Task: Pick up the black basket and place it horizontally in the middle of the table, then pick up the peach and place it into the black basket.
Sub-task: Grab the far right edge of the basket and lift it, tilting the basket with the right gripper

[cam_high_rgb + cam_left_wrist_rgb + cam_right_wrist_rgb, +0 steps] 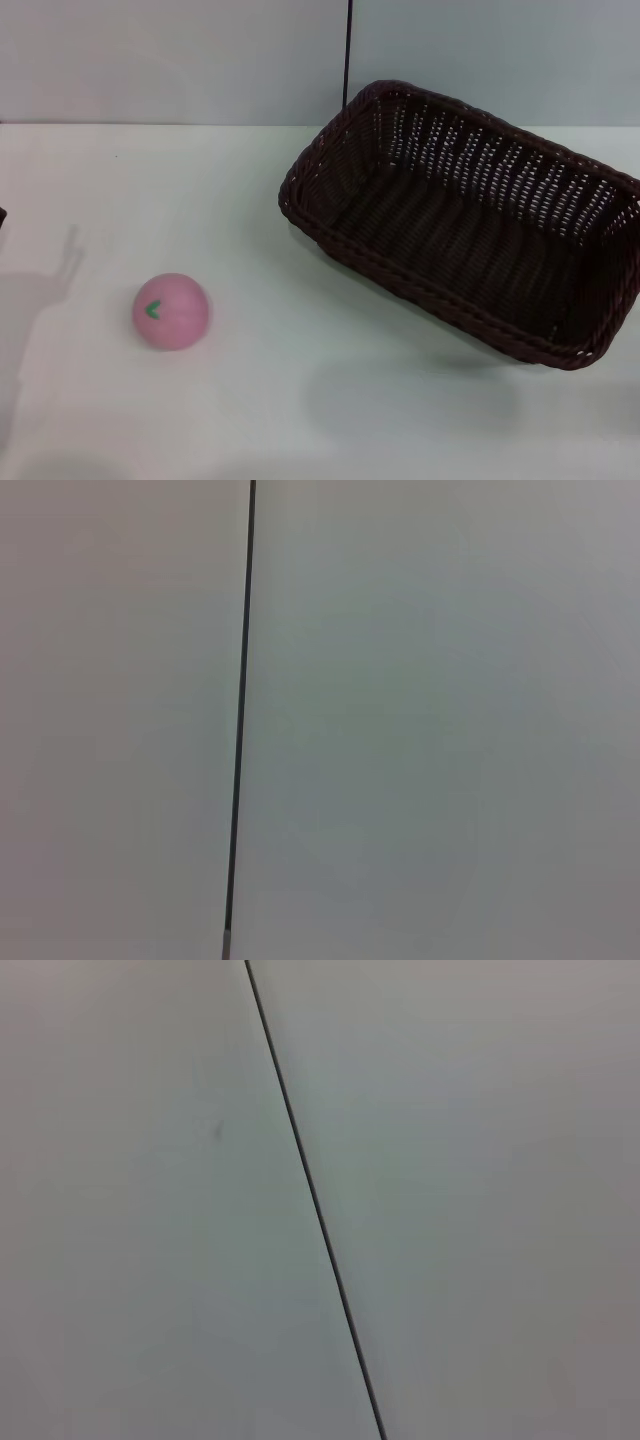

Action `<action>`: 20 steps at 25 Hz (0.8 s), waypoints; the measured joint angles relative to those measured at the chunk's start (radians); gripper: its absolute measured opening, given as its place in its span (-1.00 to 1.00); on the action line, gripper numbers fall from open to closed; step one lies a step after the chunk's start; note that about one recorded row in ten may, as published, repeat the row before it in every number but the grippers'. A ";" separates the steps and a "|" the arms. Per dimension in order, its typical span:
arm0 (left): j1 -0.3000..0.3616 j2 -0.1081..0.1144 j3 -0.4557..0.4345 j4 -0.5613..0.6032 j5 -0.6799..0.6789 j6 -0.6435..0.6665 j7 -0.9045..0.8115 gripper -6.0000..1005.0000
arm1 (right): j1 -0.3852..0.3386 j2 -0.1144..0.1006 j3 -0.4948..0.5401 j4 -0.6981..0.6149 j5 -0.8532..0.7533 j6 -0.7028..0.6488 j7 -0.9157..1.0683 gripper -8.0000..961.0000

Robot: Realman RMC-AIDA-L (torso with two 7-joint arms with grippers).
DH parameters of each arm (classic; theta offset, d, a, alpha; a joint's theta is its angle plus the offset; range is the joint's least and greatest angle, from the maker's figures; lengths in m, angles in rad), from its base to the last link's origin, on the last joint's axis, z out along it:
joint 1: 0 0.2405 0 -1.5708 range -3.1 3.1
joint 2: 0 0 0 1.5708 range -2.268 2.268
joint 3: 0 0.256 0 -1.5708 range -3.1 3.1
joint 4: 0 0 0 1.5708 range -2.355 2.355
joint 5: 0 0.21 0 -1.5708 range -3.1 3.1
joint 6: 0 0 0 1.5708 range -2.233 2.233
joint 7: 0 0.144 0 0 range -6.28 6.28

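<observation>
In the head view the black basket (pixel 470 220) lies on the white table (pixel 300 400) at the right. It is turned at a slant, its open side up and empty. The pink peach (pixel 171 310) with a small green leaf mark sits on the table at the left, well apart from the basket. Neither gripper shows in any view. Only an arm's shadow falls on the table at the far left. Both wrist views show just a plain wall with a thin dark seam (pixel 240 720).
A pale wall (pixel 180 60) runs behind the table's far edge, with a thin dark vertical seam (pixel 347 50) above the basket. A small dark object (pixel 2 215) peeks in at the left edge.
</observation>
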 joint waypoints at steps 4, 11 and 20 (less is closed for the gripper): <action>-0.004 0.000 0.000 -0.002 0.000 0.004 0.000 0.67 | -0.001 0.000 -0.004 0.000 0.000 0.007 -0.002 0.55; -0.002 0.000 -0.001 -0.002 -0.001 0.003 0.000 0.67 | -0.010 0.000 -0.007 0.000 0.000 0.004 -0.002 0.55; 0.001 0.001 -0.002 0.003 -0.001 0.002 0.000 0.67 | -0.072 -0.008 -0.020 -0.179 -0.179 0.000 0.160 0.55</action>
